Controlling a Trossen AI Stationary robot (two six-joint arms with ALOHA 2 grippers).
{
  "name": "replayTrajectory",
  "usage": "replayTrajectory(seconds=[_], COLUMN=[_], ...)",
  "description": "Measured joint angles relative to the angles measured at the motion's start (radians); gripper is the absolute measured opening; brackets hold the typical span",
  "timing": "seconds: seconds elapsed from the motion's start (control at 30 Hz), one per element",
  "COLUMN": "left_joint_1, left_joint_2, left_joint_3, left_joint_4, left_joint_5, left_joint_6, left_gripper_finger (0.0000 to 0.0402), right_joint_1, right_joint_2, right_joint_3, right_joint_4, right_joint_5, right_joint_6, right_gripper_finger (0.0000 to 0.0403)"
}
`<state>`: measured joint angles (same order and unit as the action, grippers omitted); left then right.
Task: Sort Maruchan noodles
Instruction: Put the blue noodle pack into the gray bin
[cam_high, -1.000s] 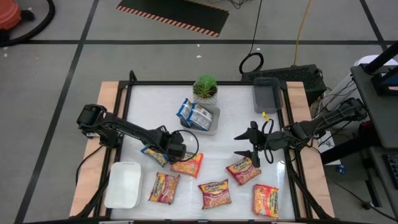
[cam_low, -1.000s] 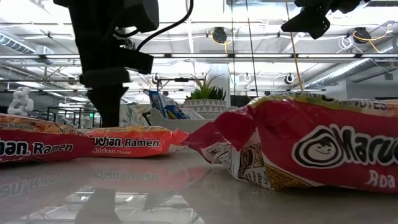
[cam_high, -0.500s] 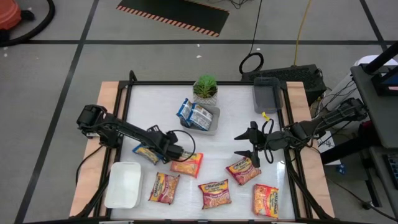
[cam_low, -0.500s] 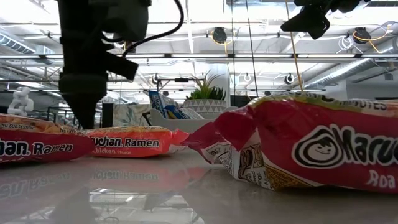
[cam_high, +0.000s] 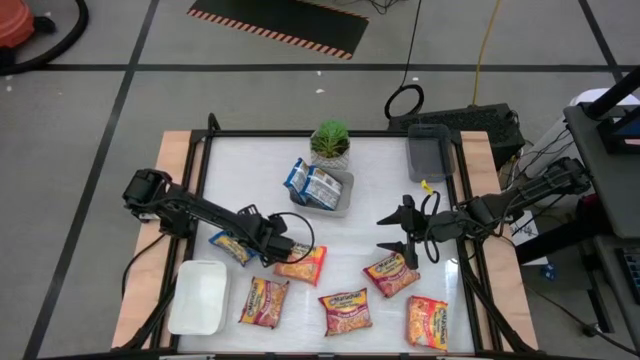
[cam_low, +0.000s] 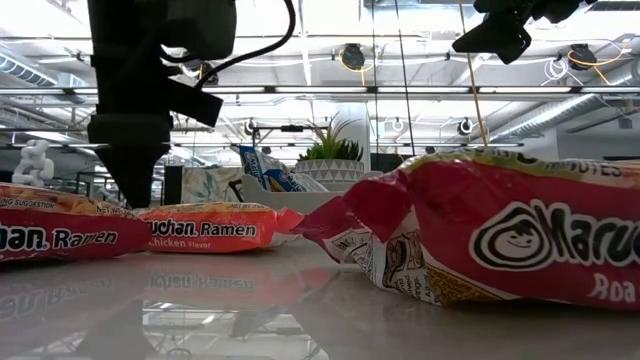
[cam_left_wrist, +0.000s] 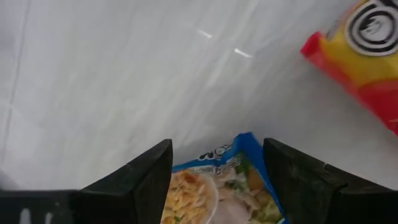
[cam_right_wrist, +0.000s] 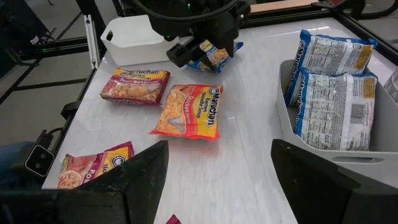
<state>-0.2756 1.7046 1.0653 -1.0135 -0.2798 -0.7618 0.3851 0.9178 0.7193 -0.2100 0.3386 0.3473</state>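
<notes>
My left gripper (cam_high: 248, 240) hangs over the table's left middle, shut on a blue-white noodle packet (cam_high: 229, 244), also seen from across the table (cam_right_wrist: 214, 55). My right gripper (cam_high: 405, 238) is open, hovering right of centre and touching nothing. An orange packet (cam_high: 300, 265) and several pink-red packets (cam_high: 263, 300) (cam_high: 345, 310) (cam_high: 390, 275) lie flat along the near side. Two blue-white packets (cam_high: 315, 183) stand on edge in a grey tray (cam_high: 345, 195). My left gripper holds the blue-white packet between its two fingers (cam_left_wrist: 149, 180), coming from above. One end of the packet (cam_left_wrist: 242, 146) sticks out past the fingertips. In the right wrist view the packet (cam_right_wrist: 214, 55) sits tilted under the gripper and looks lifted off the table.
A white tray (cam_high: 198, 295) sits at the near left corner, just near-left of the held packet. A second grey tray (cam_high: 428, 150) stands at the far right, and a potted plant (cam_high: 330, 140) at the far middle. Bare tabletop (cam_high: 240, 175) lies far-left.
My left gripper has carried the blue-white packet steadily toward the table's left edge, away from the orange packet. The right arm has kept still.
</notes>
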Motion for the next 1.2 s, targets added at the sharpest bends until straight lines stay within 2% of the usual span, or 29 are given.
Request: replayTrajectory(seconds=[0.37, 0.63, 0.97, 1.2], left_joint_1=[0.0, 0.007, -0.001, -0.011], left_joint_2=[0.0, 0.0, 0.0, -0.002], left_joint_3=[0.0, 0.0, 0.0, -0.036], left_joint_4=[0.048, 0.033, 0.039, 0.054], left_joint_5=[0.033, 0.021, 0.046, 0.038], left_joint_6=[0.031, 0.028, 0.049, -0.018], left_gripper_finger=[0.0255, 0.0252, 0.0169, 0.0159], right_joint_1=[0.0, 0.0, 0.0, 0.0], right_joint_2=[0.0, 0.0, 0.0, 0.0], right_joint_3=[0.0, 0.0, 0.0, 0.0], right_joint_4=[0.0, 0.0, 0.001, 0.0], right_joint_5=[0.0, 0.0, 0.0, 0.0], right_joint_6=[0.0, 0.005, 0.018, 0.018], right_gripper_finger=[0.0276, 0.0276, 0.0276, 0.0276])
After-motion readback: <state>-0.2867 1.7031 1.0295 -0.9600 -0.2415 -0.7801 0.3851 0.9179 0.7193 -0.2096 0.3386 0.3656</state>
